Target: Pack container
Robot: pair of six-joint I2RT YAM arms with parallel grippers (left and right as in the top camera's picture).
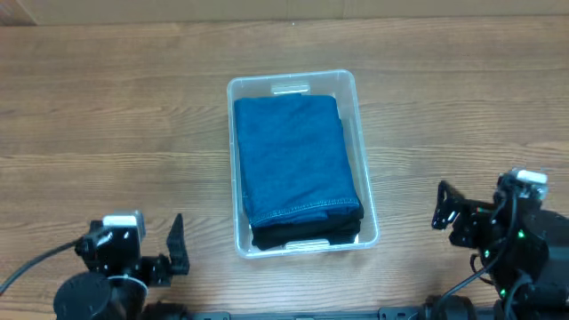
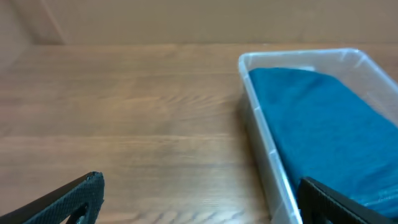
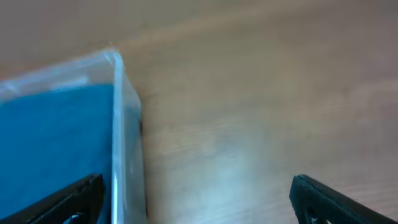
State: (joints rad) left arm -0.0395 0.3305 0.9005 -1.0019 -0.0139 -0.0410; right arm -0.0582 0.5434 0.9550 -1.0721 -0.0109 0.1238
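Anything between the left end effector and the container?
Nothing: only bare wooden table separates the left end effector from the container, seen in the overhead view.

soft even light (wrist views blurry)

A light brown wood-grain table [image 1: 107, 116] fills nearly the whole overhead view, its grain running from 9 o'clock to 3 o'clock. Along the 12 o'clock edge runs a plain tan backing panel [image 1: 444, 7], paler than the tabletop. In the left wrist view this panel rises upright behind the table's far edge. Whether it is a wall or a board cannot be told. The light is soft and even, leaving a pale sheen on the wood in the right wrist view.
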